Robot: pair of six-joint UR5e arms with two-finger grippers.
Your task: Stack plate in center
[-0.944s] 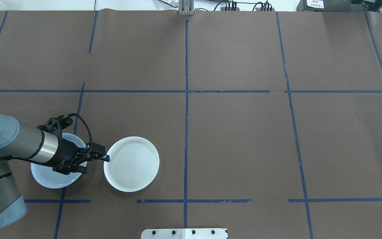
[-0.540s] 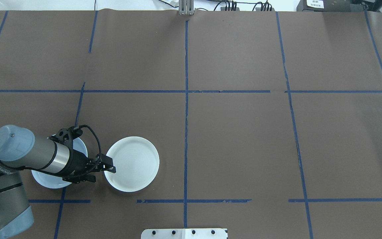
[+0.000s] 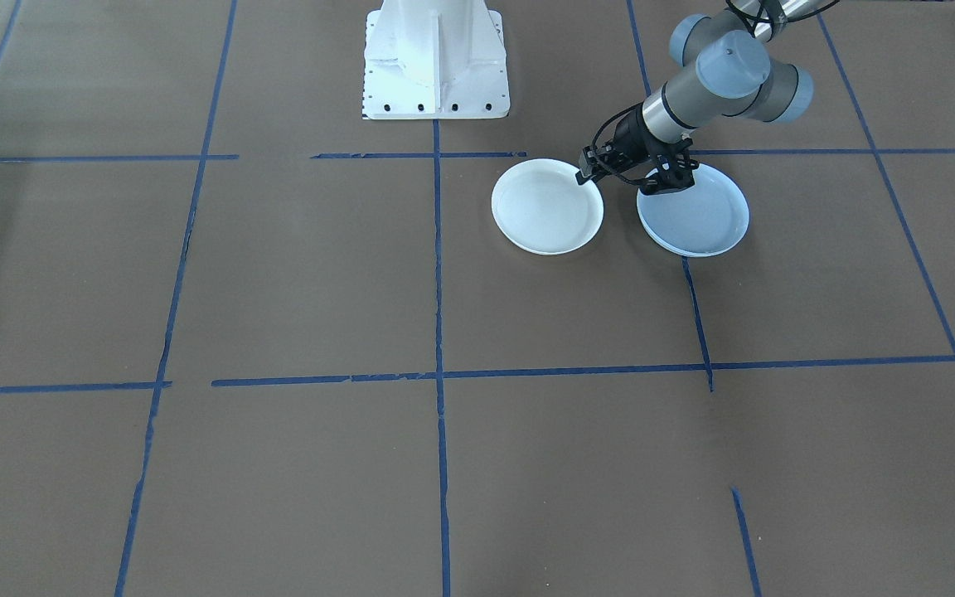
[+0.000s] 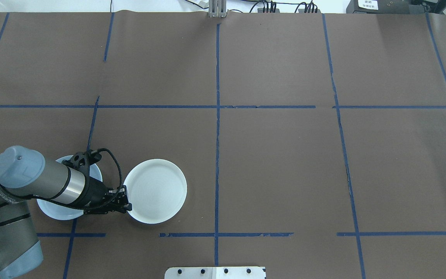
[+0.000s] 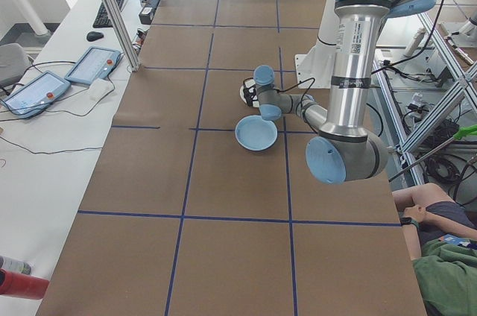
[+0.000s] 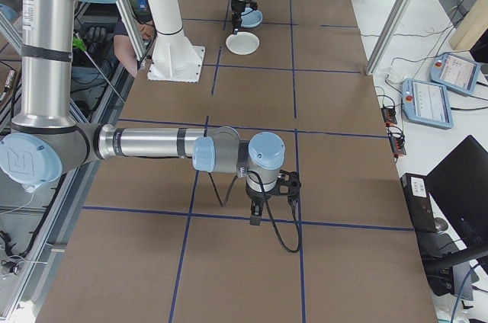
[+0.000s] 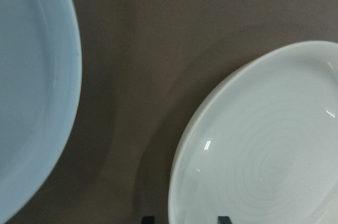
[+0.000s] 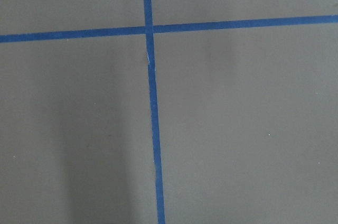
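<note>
So, left jaws stand released, straddling the near rim of the glossy ringed plate (image 4: 157,192), lower left of the overhead view; nothing is gripped yet. The pale blue plate (image 4: 58,211) lies just beside it, apart, partly under the arm, flat on the worktop (image 4: 285,155). Right jaws hang over bare tape lines, well away; I cannot tell their state. Judging by this, the task is barely begun: the grasp, lift and stacking are all left.
</note>
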